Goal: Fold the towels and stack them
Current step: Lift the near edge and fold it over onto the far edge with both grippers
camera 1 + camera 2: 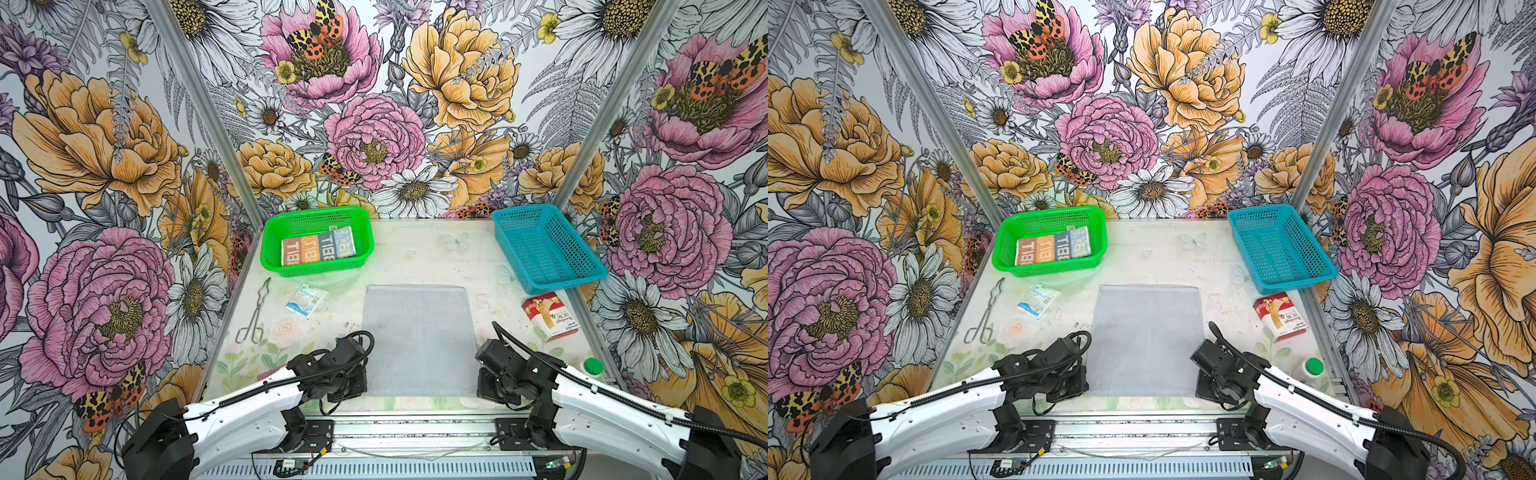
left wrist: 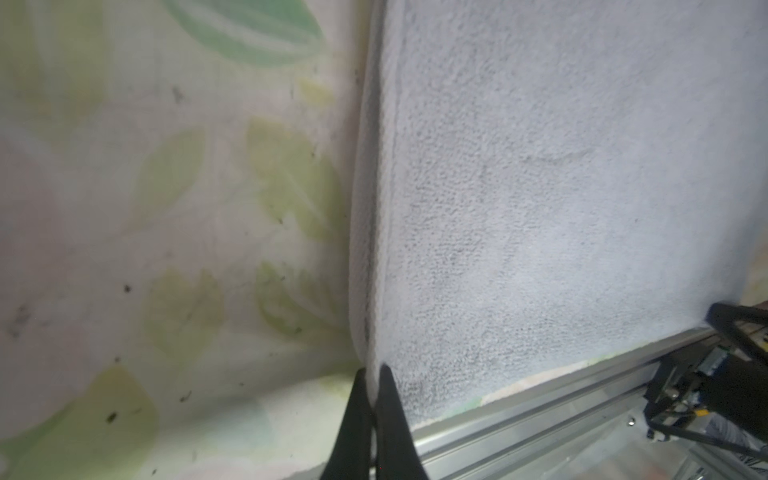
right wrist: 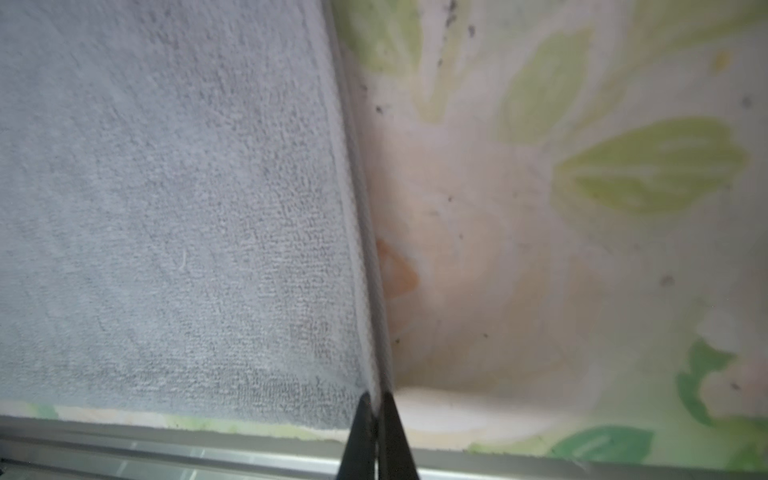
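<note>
**Entry 1. Grey towel** [image 1: 419, 336] [image 1: 1144, 336]
- It lay flat in the middle of the worktop [image 1: 419, 257], with one short edge along the worktop's front edge.
- Its long axis ran from the front edge toward the back edge, as far as the slanted top views allowed a judgement.

**Entry 2. Left pincer** [image 2: 372, 372]
- It was closed on the grey towel's hem, at the towel corner toward the worktop's front and left edges.
- The left wrist view showed both dark fingers pressed together with the hem between them.
- From this grip the cloth spread toward the back edge and the right edge.

**Entry 3. Right pincer** [image 3: 377, 397]
- It was likewise closed on the hem, at the towel corner toward the front and right edges.
- From this grip the cloth spread toward the back edge and the left edge.

**Entry 4. Governing relation**
- Both gripped corners sat on the same front short edge, and each arm was the nearer one to its own corner.
- The free short edge lay opposite, toward the back of the worktop.
- Judged from this, the fold in hand would carry the front edge along the long axis to meet the far edge.
- It would call for the two pincers to rise and travel level, so that the edge stayed straight.

**Entry 5. Other towels**
- The lettered towel [image 1: 318, 246] sat folded in the green basket [image 1: 316, 272] at the back-left corner.
- The blue basket [image 1: 548, 249] stood at the back-right corner.
- No orange flowered towel appeared in any view.
</note>
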Controlling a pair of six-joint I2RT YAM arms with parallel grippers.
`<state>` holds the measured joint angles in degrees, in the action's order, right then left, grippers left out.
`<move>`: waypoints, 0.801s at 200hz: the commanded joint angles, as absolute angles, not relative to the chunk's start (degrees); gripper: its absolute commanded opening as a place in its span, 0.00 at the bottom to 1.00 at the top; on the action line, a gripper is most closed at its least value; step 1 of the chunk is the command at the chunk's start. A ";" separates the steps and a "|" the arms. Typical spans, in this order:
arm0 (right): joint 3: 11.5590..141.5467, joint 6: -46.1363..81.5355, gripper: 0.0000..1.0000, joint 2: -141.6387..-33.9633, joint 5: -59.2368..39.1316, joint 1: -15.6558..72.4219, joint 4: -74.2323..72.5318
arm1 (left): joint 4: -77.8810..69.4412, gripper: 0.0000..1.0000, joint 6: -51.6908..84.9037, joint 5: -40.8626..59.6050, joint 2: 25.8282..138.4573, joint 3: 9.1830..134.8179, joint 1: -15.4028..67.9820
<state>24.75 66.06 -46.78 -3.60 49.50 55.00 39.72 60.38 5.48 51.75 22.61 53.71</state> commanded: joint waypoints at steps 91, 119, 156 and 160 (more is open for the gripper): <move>45.91 55.62 0.00 -55.36 2.02 39.53 68.53 | 49.17 0.00 49.99 9.75 54.87 38.89 42.10; 51.02 48.05 0.00 -61.98 0.97 33.59 65.29 | 48.54 0.00 45.45 10.54 59.09 42.94 38.61; 57.40 41.12 0.00 -70.12 0.76 27.81 61.29 | 45.93 0.00 40.63 12.21 64.54 46.26 33.70; 57.91 40.43 0.00 -70.92 0.44 27.20 60.74 | 45.61 0.00 40.05 12.41 65.30 46.63 33.13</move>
<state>54.15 47.33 -67.90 -0.30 29.93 64.42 47.68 45.63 10.35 62.30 44.12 35.68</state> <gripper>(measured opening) 0.044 0.047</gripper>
